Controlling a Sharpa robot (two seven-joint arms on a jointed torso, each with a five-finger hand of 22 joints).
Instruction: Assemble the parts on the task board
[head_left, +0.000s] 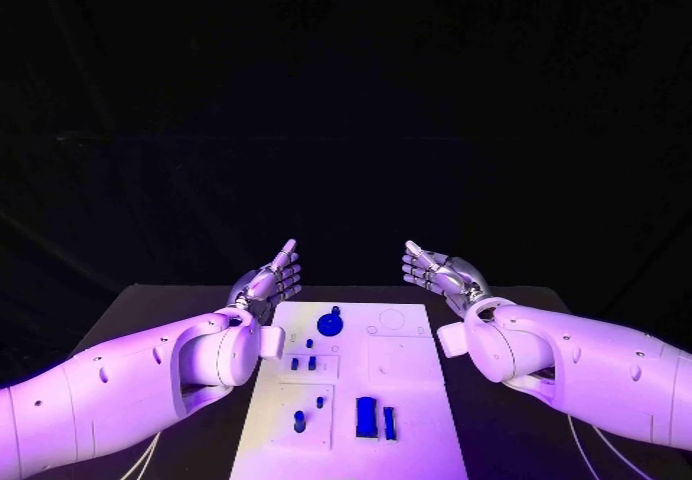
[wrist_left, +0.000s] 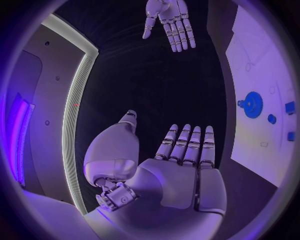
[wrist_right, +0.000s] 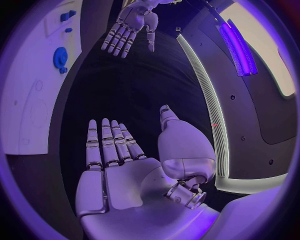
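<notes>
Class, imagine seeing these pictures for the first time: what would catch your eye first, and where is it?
The left robot hand and right robot hand are raised past the far end of the white task board, fingers straight and apart, holding nothing. Next, the round blue gear stands out near the board's far end.

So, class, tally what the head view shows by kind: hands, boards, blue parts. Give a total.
Hands: 2 (left hand, right hand)
Task board: 1
Blue parts: about 8; the smallest are hard to separate
Total: about 11

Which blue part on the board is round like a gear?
The blue gear at the task board's far end; the other blue parts are small pegs and bars.
</notes>
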